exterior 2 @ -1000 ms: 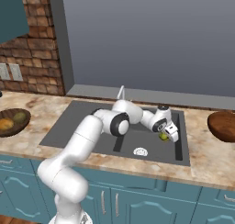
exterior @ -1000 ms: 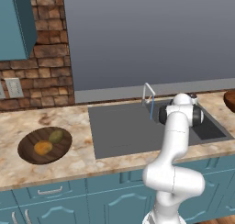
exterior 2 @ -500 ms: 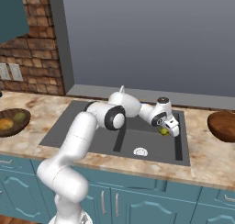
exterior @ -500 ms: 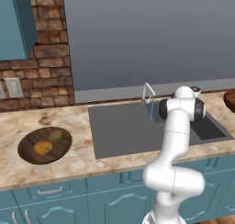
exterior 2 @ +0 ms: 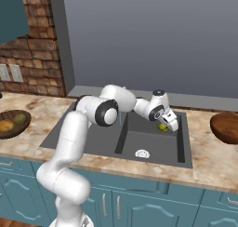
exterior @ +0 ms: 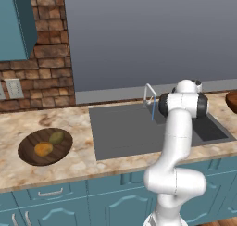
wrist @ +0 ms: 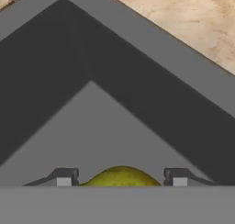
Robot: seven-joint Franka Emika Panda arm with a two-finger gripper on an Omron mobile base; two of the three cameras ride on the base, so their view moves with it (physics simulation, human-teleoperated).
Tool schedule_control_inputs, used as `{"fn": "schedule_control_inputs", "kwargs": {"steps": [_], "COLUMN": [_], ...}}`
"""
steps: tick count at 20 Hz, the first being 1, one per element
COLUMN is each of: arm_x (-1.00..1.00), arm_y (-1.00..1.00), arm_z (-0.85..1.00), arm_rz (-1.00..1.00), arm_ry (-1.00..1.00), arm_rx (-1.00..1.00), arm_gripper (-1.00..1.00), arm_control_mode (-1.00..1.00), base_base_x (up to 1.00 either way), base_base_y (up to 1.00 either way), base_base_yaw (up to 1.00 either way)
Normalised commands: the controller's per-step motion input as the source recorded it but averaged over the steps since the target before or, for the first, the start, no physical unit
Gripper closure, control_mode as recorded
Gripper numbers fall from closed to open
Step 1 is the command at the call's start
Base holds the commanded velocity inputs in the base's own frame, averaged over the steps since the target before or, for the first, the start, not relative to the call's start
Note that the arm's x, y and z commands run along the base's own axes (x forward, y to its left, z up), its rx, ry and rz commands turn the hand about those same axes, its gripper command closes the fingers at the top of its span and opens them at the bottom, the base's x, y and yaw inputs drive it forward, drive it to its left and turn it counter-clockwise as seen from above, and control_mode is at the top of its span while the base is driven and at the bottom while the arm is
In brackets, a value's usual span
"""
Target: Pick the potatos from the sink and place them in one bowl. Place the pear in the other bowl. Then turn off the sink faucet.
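The gripper (wrist: 121, 178) hangs over the sink (exterior 2: 153, 144) well, its fingers set on either side of the pear (wrist: 121, 177), clamped on it; both potatoes (exterior: 49, 143) lie in the dark bowl (exterior: 28, 148) on the counter.

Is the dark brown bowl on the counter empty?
No, the dark brown bowl holds two potatos, one golden-orange and one olive-green.
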Motion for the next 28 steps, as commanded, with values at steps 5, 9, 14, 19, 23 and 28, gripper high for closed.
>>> {"fn": "schedule_control_inputs", "kwargs": {"steps": [5, 9, 14, 19, 23, 28], "arm_x": [-0.33, -0.33, -0.32, -0.32, -0.36, -0.26], "arm_y": [0.0, 0.0, 0.0, 0.0, 0.0, 0.0], "arm_z": [0.69, 0.74, 0.71, 0.61, 0.59, 0.64], "arm_rz": [0.0, 0.0, 0.0, 0.0, 0.0, -0.01], "arm_ry": [-0.01, -0.04, -0.07, -0.09, -0.09, -0.06], "arm_rx": [-0.03, -0.03, -0.05, -0.05, -0.06, -0.05], "arm_gripper": [1.0, 1.0, 1.0, 1.0, 1.0, 1.0], "arm_control_mode": [-1.0, -1.0, -1.0, -1.0, -1.0, -1.0], "base_base_x": [0.0, 0.0, 0.0, 0.0, 0.0, 0.0], "base_base_y": [0.0, 0.0, 0.0, 0.0, 0.0, 0.0], "base_base_yaw": [0.0, 0.0, 0.0, 0.0, 0.0, 0.0]}}
